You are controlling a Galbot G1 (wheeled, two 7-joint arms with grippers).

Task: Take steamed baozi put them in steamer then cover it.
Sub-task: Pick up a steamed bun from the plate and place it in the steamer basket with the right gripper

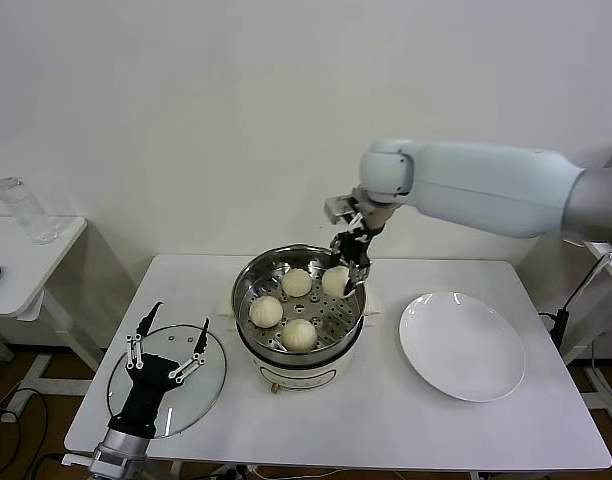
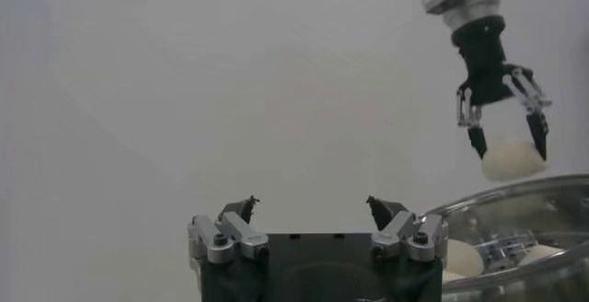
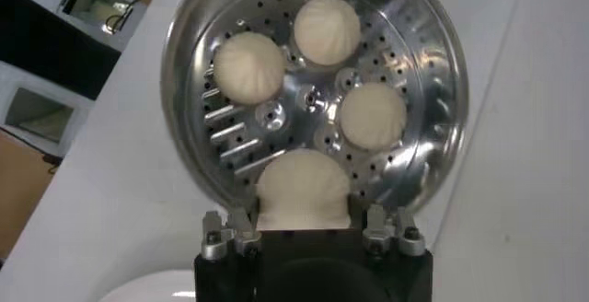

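The steamer (image 1: 248, 283) stands mid-table on its white base. Three baozi lie on its perforated tray (image 1: 297, 282) (image 1: 266, 311) (image 1: 299, 334). My right gripper (image 1: 348, 272) is shut on the fourth baozi (image 1: 335, 282) and holds it just over the tray's back right. The right wrist view shows that baozi (image 3: 304, 189) between the fingers, with the other three beyond it in the steamer (image 3: 433, 46). The cover (image 1: 201, 385) lies flat on the table left of the steamer. My left gripper (image 1: 171, 335) is open and empty above it, also in its own view (image 2: 313, 207).
An empty white plate (image 1: 461, 345) lies right of the steamer. A small side table (image 1: 26, 260) with a clear bottle (image 1: 26, 210) stands at the far left. The white wall is close behind the table.
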